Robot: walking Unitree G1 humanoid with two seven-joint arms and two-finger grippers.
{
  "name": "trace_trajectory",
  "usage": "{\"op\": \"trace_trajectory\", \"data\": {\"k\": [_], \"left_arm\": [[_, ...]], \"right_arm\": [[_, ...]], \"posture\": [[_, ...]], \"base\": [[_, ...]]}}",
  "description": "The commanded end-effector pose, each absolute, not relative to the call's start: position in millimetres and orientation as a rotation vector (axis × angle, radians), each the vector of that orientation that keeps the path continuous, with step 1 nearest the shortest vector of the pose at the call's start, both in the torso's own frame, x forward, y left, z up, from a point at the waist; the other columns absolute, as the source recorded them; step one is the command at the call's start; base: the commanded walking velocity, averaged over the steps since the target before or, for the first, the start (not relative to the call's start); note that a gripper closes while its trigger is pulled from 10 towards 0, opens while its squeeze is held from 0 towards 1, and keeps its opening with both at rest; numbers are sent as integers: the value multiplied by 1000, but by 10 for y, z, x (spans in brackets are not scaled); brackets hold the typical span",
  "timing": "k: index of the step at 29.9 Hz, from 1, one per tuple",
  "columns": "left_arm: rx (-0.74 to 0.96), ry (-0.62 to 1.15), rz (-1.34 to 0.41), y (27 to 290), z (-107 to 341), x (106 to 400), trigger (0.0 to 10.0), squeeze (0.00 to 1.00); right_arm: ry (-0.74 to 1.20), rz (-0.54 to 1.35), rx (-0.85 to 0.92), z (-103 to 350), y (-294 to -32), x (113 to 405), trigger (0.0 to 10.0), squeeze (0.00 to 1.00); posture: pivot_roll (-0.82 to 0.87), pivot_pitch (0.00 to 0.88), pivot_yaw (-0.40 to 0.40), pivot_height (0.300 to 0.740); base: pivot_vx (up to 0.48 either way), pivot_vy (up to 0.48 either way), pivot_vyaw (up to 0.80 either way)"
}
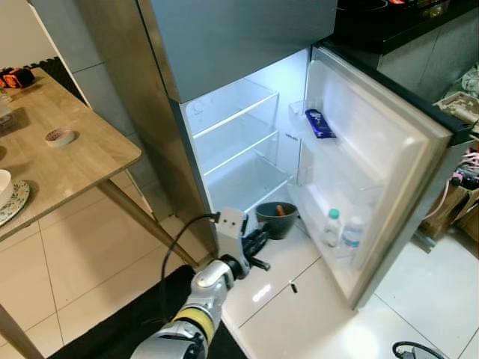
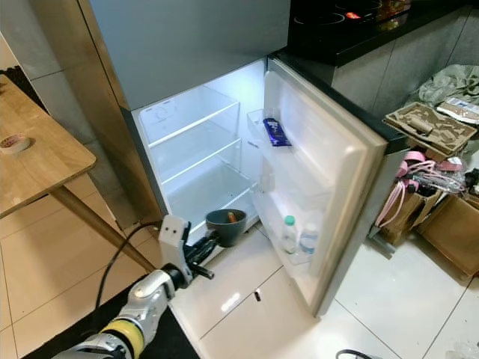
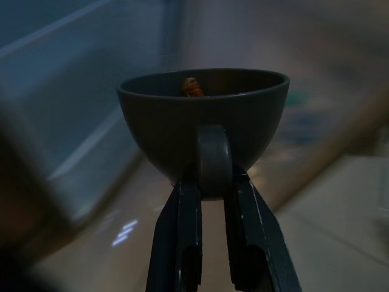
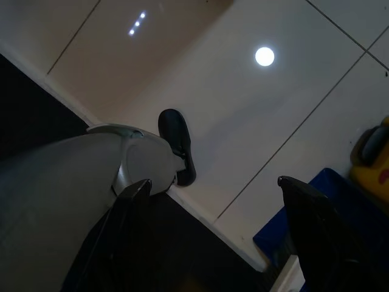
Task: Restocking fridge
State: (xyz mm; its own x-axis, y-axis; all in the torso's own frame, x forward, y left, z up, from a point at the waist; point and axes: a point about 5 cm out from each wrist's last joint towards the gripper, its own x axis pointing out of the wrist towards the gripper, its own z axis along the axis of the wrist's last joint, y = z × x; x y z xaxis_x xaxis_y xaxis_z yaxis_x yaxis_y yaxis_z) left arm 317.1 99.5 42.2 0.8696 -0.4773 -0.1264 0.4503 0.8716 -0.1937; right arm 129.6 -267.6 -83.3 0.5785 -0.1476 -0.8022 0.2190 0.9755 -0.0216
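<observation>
Clamping the dark bowl's (image 1: 276, 219) handle, the left claw (image 1: 258, 243) reaches fridgeward (image 1: 232, 142) — right claw (image 4: 213, 237) apart.

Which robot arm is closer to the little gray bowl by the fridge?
Left. The left gripper has its jaws shut on the gray bowl, holding it before the open fridge. The right gripper hangs over the floor, jaws open.

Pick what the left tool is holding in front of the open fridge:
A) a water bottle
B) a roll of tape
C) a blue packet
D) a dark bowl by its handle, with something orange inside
D: in the left wrist view the left tool is shut on the handle of the dark bowl, and an orange item sits inside it.
</observation>
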Motion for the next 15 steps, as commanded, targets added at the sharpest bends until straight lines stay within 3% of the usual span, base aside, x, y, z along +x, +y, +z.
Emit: {"op": "trace_trajectory", "data": {"k": [1, 3, 9, 15], "left_arm": [[-123, 211, -341, 1309, 311, 3128, 10000, 0], [-82, 255, -188, 1604, 216, 3067, 10000, 0], [-52, 315, -110, 1770, 105, 2971, 10000, 0], [18, 530, 47, 2102, -281, 2541, 10000, 0]], "right_arm": [[951, -200, 85, -864, -2617, 1270, 10000, 0], [956, -179, 82, -868, -2563, 1319, 10000, 0], [957, -153, 76, -867, -2508, 1376, 10000, 0], [960, -99, 66, -871, -2381, 1470, 10000, 0]], "posture": [[-194, 11, 81, 740], [-188, 0, 78, 740], [-179, 0, 73, 740], [-161, 0, 64, 740]], "base": [[0, 0, 0], [0, 0, 0], [0, 0, 0], [0, 0, 0]]}}
